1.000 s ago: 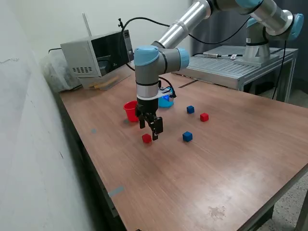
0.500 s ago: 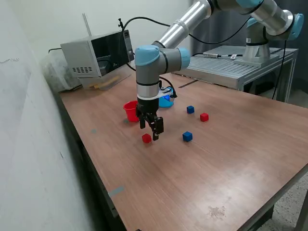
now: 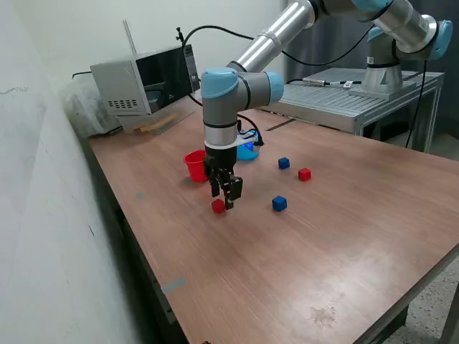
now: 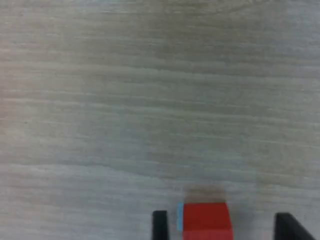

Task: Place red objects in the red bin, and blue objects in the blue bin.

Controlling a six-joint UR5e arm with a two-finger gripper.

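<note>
Pincer (image 3: 225, 202) low over bench (image 3: 301, 258), fingers parted, straddling red cube (image 3: 218, 206) without contact. Red cup (image 3: 193, 164) behind; cyan cup (image 3: 247, 149) farther back. Second red cube (image 3: 305, 174), two blue cubes (image 3: 279, 203) toward exterior view's right.

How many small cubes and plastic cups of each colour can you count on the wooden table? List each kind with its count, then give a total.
Small solid red cubes: 2, one under the gripper at, one at
Small dark blue cubes: 2, at and
Round red plastic cup: 1
Round light blue plastic cup: 1, partly hidden behind the arm
Total: 6
</note>
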